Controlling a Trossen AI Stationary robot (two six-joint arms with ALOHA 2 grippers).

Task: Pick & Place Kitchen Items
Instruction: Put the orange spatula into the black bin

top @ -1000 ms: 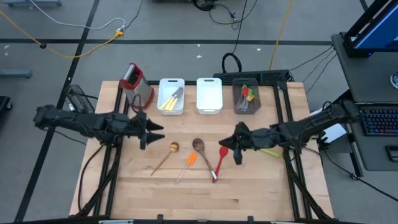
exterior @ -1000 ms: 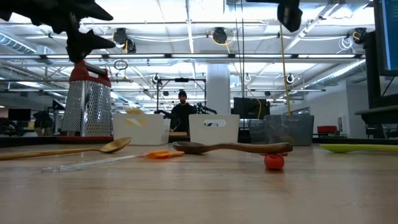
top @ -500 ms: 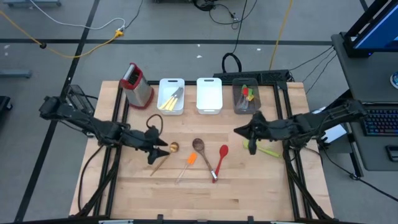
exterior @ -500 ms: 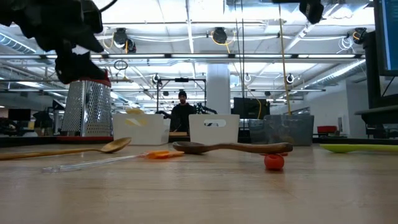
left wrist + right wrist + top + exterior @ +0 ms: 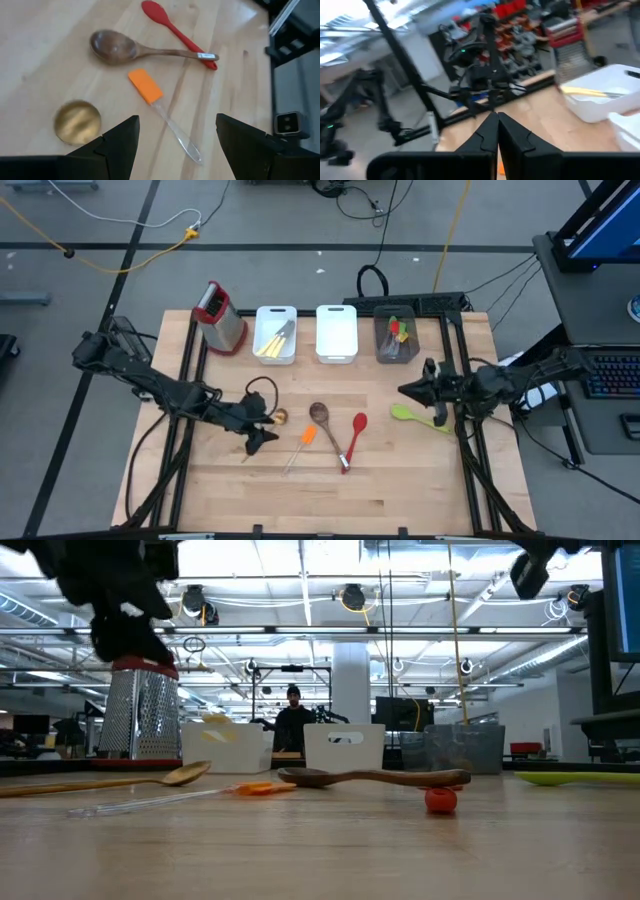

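Moved since the earlier frames: left gripper [image 5: 262, 431], from a spot near the box grater [image 5: 219, 317] down and across the table [image 5: 400, 480] to the light wooden spoon [image 5: 262, 434]; right gripper [image 5: 408, 390], drawn back from the middle of the table toward the right edge.

Left gripper: fingers spread, empty, well above the light wooden spoon. Left wrist view shows that spoon's bowl [image 5: 77, 122] just beside one finger, with the orange mini spatula [image 5: 162, 110] lying in the gap ahead of the two fingers. Judged step: approach for a pick; which of the two it is after cannot be told.

Right gripper: fingers pressed together, holding nothing, hanging above the table's right side just beside the lime-green spoon [image 5: 420, 418].

Items on the table, not yet placed:
- light wooden spoon, left of centre
- orange mini spatula [image 5: 300, 446], clear handle, near centre
- dark wooden spoon [image 5: 326, 427], its handle end touching the red spoon's
- red spoon [image 5: 353, 439]
- lime-green spoon, lying uncovered by the right edge

Bins at the far edge: left white bin [image 5: 275, 335] holds yellow and metal pieces; middle white bin [image 5: 337, 333] shows nothing inside; grey bin [image 5: 397, 338] holds red, green and yellow pieces.

Judgement: several items binned, five left; the right arm's retreat leaves room for the left arm.
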